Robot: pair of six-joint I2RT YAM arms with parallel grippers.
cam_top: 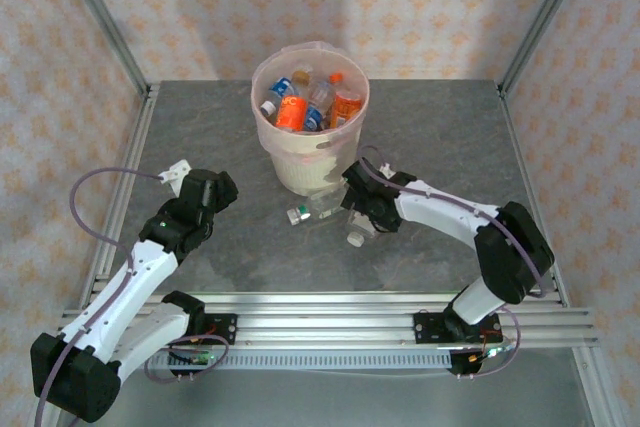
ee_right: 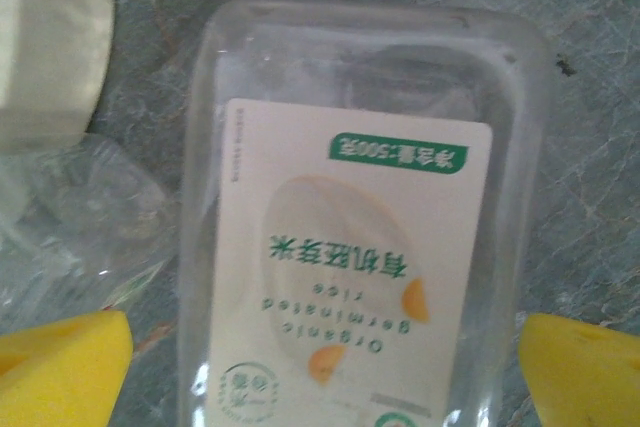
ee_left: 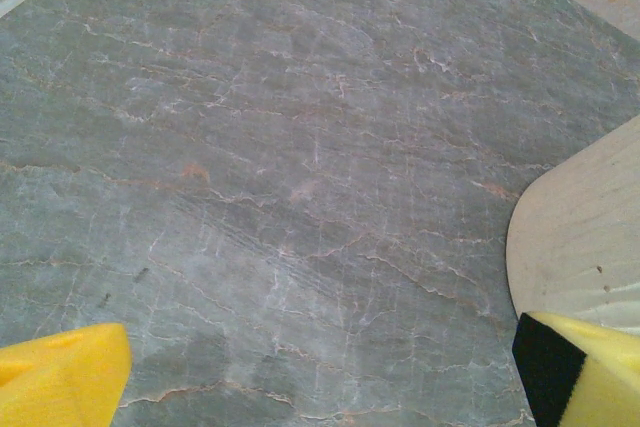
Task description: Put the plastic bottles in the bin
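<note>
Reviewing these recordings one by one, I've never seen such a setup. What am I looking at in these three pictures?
Two robot arms are bolted at the near edge of a table. The overhead picture looks from behind them; the other two come from a camera on each wrist, the yellow pads being fingertips. A cream bin stands at the back, holding several bottles. Two clear bottles lie on the table before it. The left gripper is open over bare table beside the bin. The right gripper is open, straddling a white-labelled bottle; nothing is held.
</note>
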